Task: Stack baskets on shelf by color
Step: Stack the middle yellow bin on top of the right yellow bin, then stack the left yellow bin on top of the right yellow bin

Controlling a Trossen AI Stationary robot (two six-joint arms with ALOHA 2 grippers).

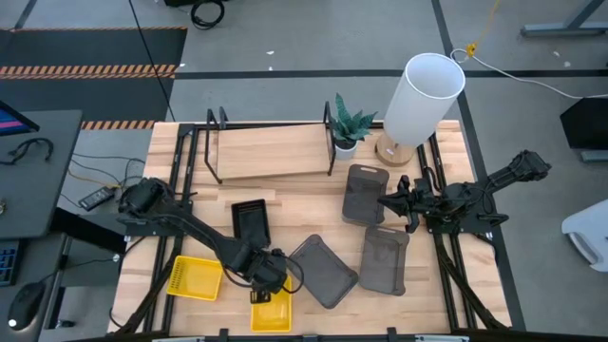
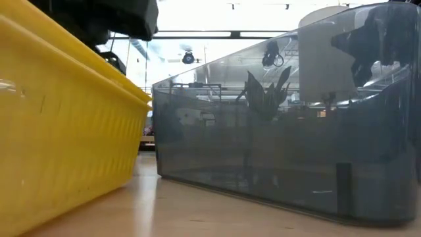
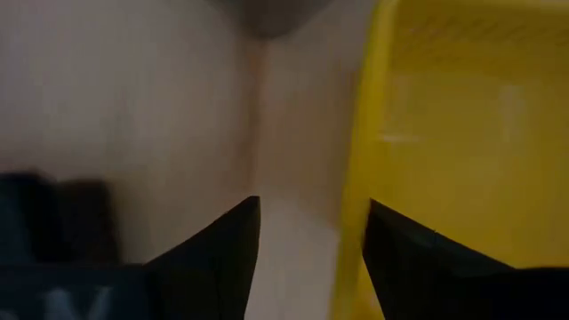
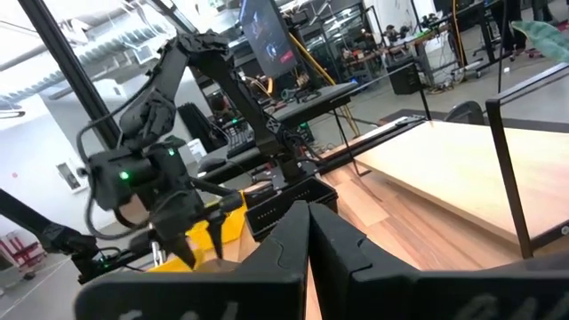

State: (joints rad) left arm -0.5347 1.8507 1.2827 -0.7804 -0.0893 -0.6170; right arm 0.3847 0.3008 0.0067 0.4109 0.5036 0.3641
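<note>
The left claw (image 1: pixel 271 288) is seen low at the table's front edge, fingers (image 3: pixel 218 258) spread, nothing pinched. One finger is placed just outside the rim of a yellow basket (image 1: pixel 272 312), the other over that rim, with bare table (image 3: pixel 133 107) shown in the gap between them. That basket lies at the very front edge of the table, partly covered by the claw. A second yellow basket (image 1: pixel 195 277) is set to its left, near the front left corner, apart from it. A small black mesh basket (image 1: pixel 252 221) lies behind the left arm, mid-table. A dark grey basket (image 1: pixel 323 271) is tilted just right of the claw, close to it, so little free room is left on that side.

The right claw (image 1: pixel 388 201) is held above the table's right half, fingers (image 4: pixel 342 249) pressed together, nothing held. Two more grey baskets are placed beneath and near it: one (image 1: pixel 365 194) toward the back, one (image 1: pixel 384 259) toward the front, close together.

The shelf (image 1: pixel 271 152) is set along the back of the table, its plank bare, with open table between its front edge and the baskets. A potted plant (image 1: pixel 349 125) and a white lamp (image 1: pixel 422 97) stand at the shelf's right end.
</note>
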